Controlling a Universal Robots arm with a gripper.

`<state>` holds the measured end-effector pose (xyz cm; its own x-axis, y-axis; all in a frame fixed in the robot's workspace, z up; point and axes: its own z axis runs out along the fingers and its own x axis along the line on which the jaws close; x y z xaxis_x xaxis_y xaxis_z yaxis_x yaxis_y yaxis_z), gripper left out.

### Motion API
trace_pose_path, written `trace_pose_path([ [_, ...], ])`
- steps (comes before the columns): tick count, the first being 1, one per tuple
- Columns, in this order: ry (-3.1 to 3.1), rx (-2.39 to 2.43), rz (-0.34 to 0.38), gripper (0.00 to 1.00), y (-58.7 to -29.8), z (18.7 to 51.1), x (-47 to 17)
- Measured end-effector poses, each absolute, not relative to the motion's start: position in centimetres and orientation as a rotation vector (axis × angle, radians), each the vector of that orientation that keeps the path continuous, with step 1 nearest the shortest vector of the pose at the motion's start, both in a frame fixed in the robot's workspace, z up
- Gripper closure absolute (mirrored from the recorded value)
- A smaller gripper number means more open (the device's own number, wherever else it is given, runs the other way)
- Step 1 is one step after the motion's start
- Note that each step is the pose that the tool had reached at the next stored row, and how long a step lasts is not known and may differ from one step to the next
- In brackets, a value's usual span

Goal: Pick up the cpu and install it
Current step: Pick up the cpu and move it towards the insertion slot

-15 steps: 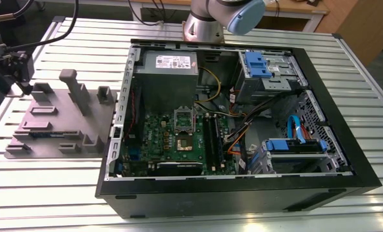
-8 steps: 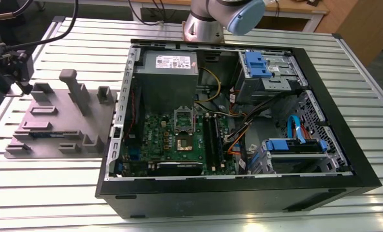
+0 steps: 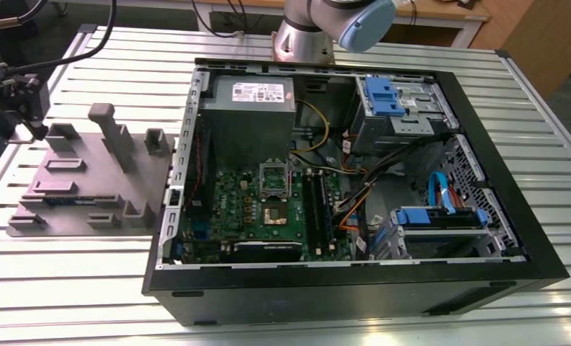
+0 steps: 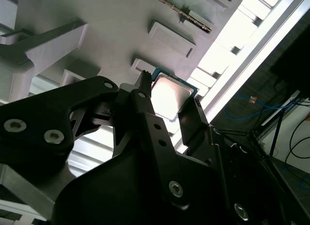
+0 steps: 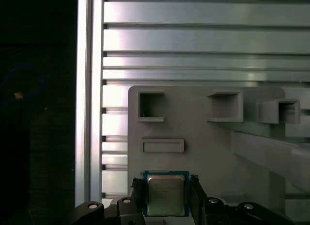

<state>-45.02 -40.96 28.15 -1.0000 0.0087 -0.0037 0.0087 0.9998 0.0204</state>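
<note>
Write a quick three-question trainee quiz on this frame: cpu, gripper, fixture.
1. True or false: the cpu is already inside the computer case.
2. Relative to the case, the grey fixture lies: A) inside it; B) on the slatted table, to the exterior view's left of it; C) on top of it.
3. In the second wrist view, what is the gripper shut on?

Key
1. False: it sits between the gripper's fingers, at the fixture.
2. B.
3. The cpu, with a finger against each of two opposite edges.
</note>
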Motion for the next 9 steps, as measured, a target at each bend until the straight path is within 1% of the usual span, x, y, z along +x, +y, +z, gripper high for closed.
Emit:
trace_pose_path([
  [9, 3.138, 0.014, 0.031, 0.53, -40.95, 28.32, -45.02],
])
